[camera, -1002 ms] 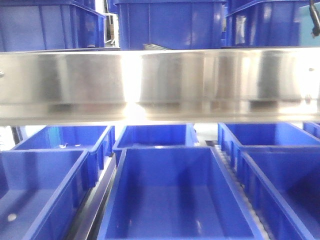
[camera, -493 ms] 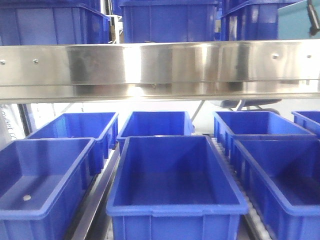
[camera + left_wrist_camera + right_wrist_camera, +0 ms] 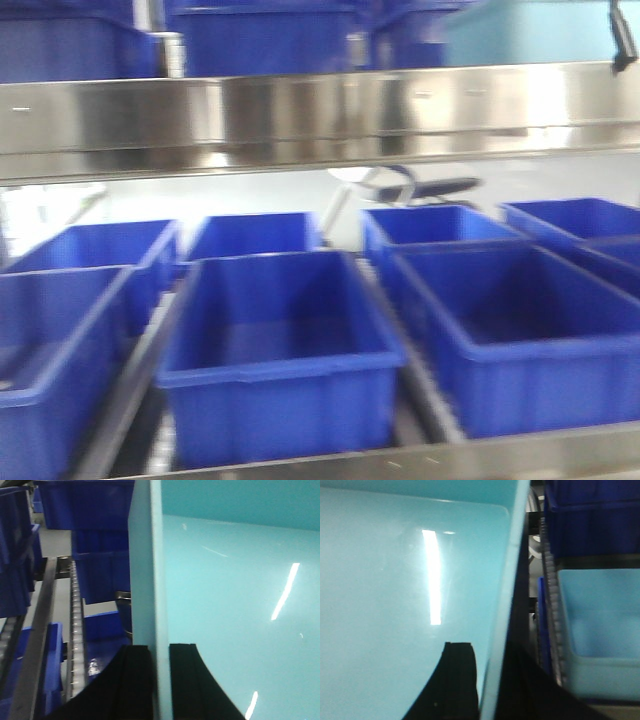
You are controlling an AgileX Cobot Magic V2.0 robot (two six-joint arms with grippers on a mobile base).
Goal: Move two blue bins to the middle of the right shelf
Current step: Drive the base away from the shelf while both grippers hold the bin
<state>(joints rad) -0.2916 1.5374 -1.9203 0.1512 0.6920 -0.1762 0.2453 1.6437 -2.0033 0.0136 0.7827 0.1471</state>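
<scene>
Bin (image 3: 235, 605) is what I hold now, with both arms. In the wrist views it looks pale turquoise. The left gripper (image 3: 160, 652) is clenched on one thin wall of it, with one black finger on each face of the wall. The right gripper (image 3: 487, 655) grips a wall in the same manner, and the broad glossy face of the bin (image 3: 395, 580) fills the view to its left. I judge these are two opposite walls of one bin, so it hangs between the grippers and neither arm is nearer. I cannot tell which way its long axis runs.

In the blurred front view another bin (image 3: 520, 35) shows as a turquoise patch above the steel beam (image 3: 320, 115), toward its right end. Below the beam, stored bins (image 3: 280, 340) stand in rows, close beside each other. Beside the left gripper a roller track (image 3: 76, 630) runs away from the camera.

The coming move is a drive, I think. I must move back and turn right along the shelves with the bin. The wrists look to grip from above the rim.
</scene>
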